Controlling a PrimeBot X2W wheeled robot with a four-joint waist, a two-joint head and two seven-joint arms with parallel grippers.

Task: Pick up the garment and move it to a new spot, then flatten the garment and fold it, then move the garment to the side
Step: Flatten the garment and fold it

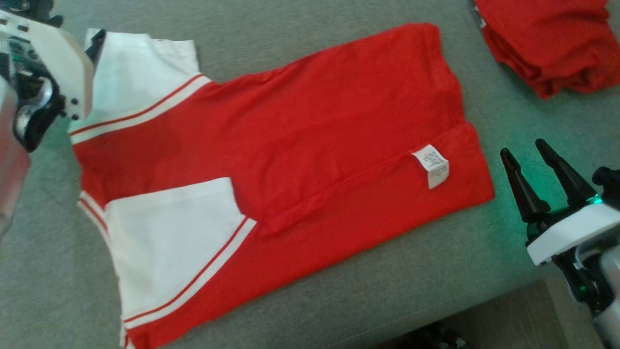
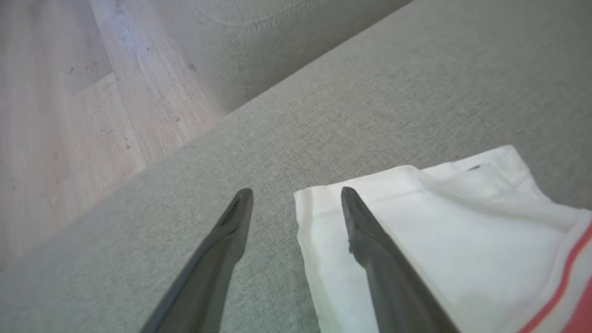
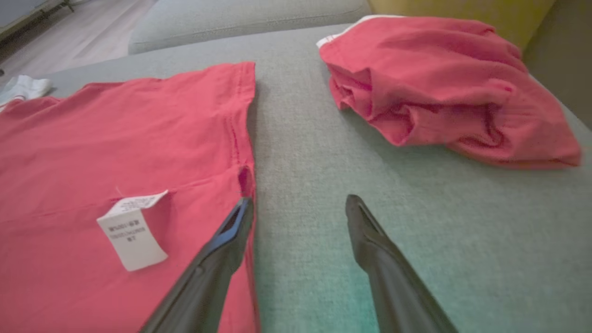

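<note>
A: We see the grey sofa cushion carrying the red garment, spread flat with 1 long side folded over and 2 white sleeves toward our left.
B: A crumpled red heap lies well apart. Our left gripper gapes wide over a sleeve's edge. Our right gripper is also wide and empty, beside the hem.

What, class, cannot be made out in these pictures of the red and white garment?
Care label print: blurred, right wrist view.
Garment, lower corner: cut by head view's bottom edge.
Second red garment: cut by head view's top and right edges.
White sleeve: partly behind the left gripper, left wrist view.
</note>
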